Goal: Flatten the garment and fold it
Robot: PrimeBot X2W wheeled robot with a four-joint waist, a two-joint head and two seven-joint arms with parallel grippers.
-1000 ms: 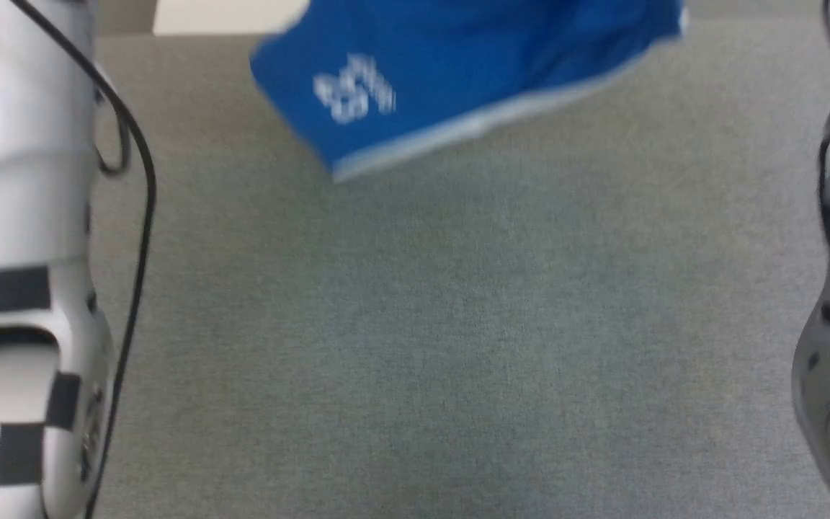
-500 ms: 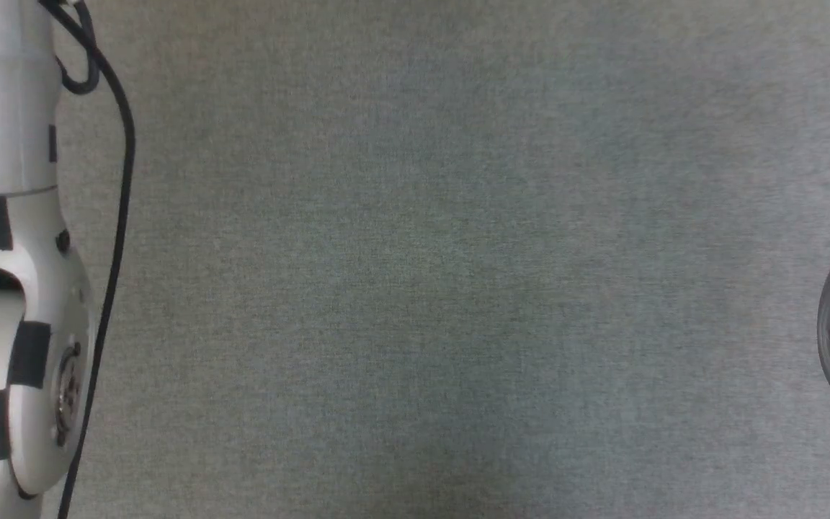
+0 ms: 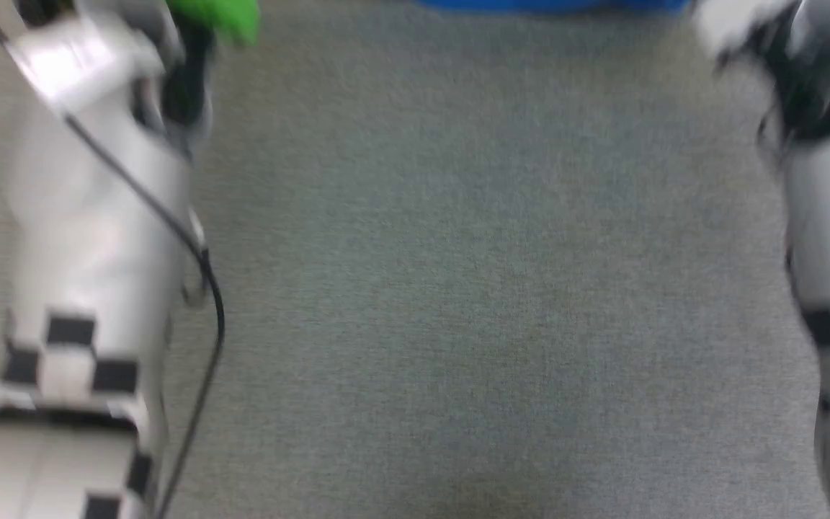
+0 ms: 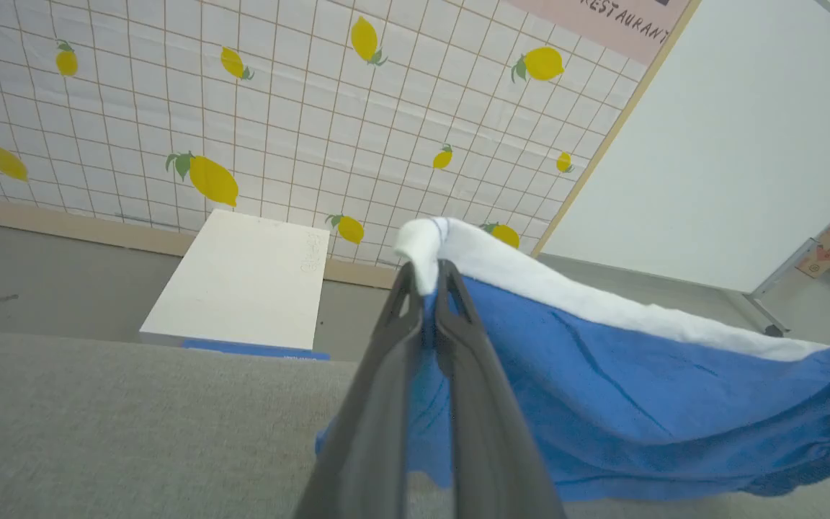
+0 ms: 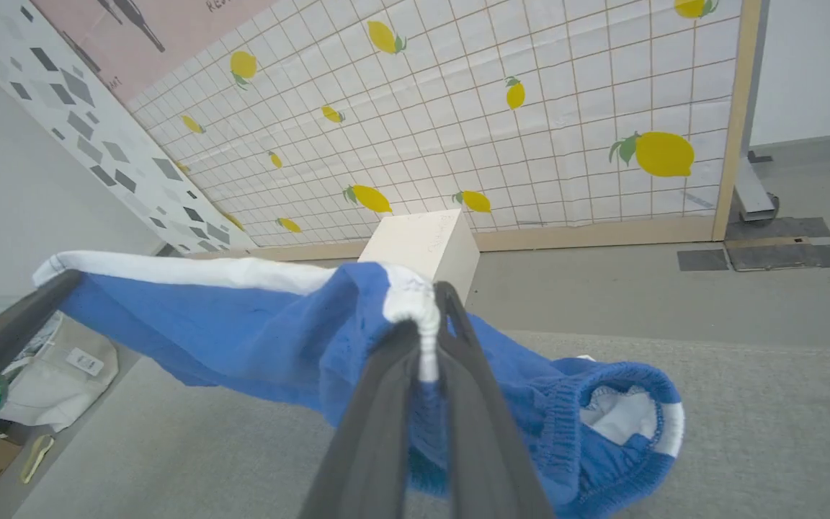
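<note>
Readable writing is scarce: a pink poster (image 4: pixel 602 18) at 1 o'clock in the left wrist view carries dark capitals, "RESTAURAN", cut by the frame edge. The one white rectangular block (image 4: pixel 242 281) at 10 o'clock has a faint mark near its corner, too pale to read, and the small white print on the blue strip under it is too small as well. Behind it stands a white gridded wall panel (image 4: pixel 278 108) printed with yellow lemons, ten countable in that view. One garment is present, the bright blue soft shorts with a wide white stripe (image 4: pixel 602 389), hanging in the air above the grey cloth-covered table (image 3: pixel 458 288), stretched between two grippers. The left gripper (image 4: pixel 426 272) has its two dark fingers pressed together on the white stripe's end. The right gripper (image 5: pixel 429 306) pinches another white-edged fold in the same way, with the gathered elastic waistband (image 5: pixel 566 425) drooping at 4 o'clock beside a white patch of lining. In the blurred head view the shorts show as a blue sliver at 12 o'clock, with one pale forearm on each side and one green patch (image 3: pixel 220 18) at 11 o'clock.
</note>
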